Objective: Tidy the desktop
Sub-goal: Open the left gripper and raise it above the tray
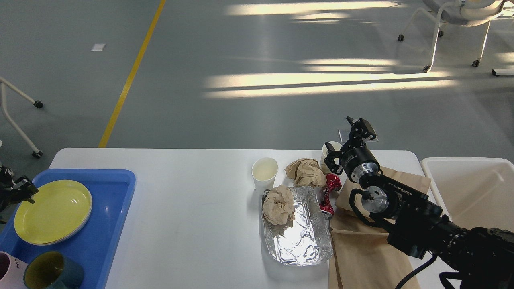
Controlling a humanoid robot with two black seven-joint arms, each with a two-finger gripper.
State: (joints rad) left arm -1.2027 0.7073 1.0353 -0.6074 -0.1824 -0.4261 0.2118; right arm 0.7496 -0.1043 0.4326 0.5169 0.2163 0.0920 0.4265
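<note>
The white desktop (192,208) holds litter at its right. There is a white paper cup (265,172), a crumpled brown paper ball (306,172), and a foil tray (299,239) with another brown paper ball (279,205) in it. A red crushed wrapper (330,192) and a flat brown paper bag (361,245) lie beside them. My right gripper (344,141) is open at a second white cup (331,147) near the far edge, with one finger in front of it. My left gripper (22,190) is dark at the left edge, over the rim of a yellow plate (52,210).
A blue tray (112,224) at the left holds the yellow plate, a teal mug (52,273) and a white mug (10,269). A white bin (470,188) stands off the table's right end. My right arm lies across the paper bag.
</note>
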